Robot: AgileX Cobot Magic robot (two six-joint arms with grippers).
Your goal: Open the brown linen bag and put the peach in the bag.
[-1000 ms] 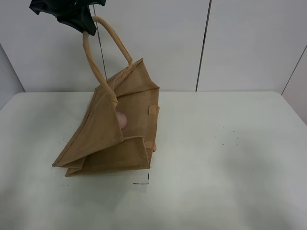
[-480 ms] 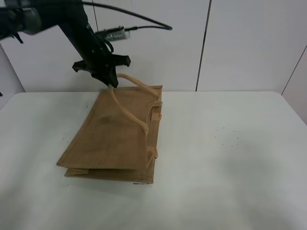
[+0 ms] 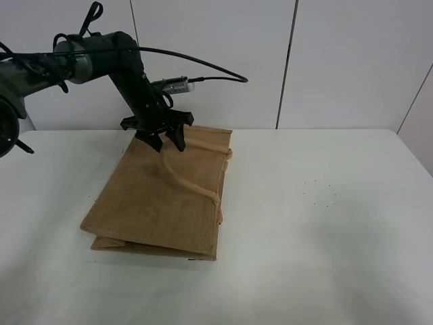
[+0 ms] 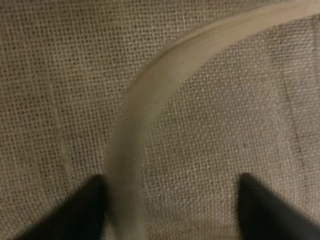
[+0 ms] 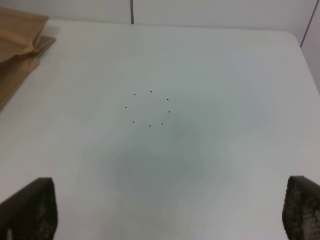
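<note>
Unmarked brown linen bag (image 3: 159, 196) lies flat; left claw (image 3: 164, 141) wide, right claw (image 5: 170, 212) wide.

the brown linen bag (image 3: 159, 200) lay flat on the table (image 3: 325, 230), on its left half, with its handle (image 3: 186, 177) draped across its upper face. the left gripper (image 3: 164, 140) stood over the bag's far end, its fingers (image 4: 75, 215) spread to either side of the handle. the right gripper (image 5: 170, 210) hung over bare table, well apart from the bag.
</note>
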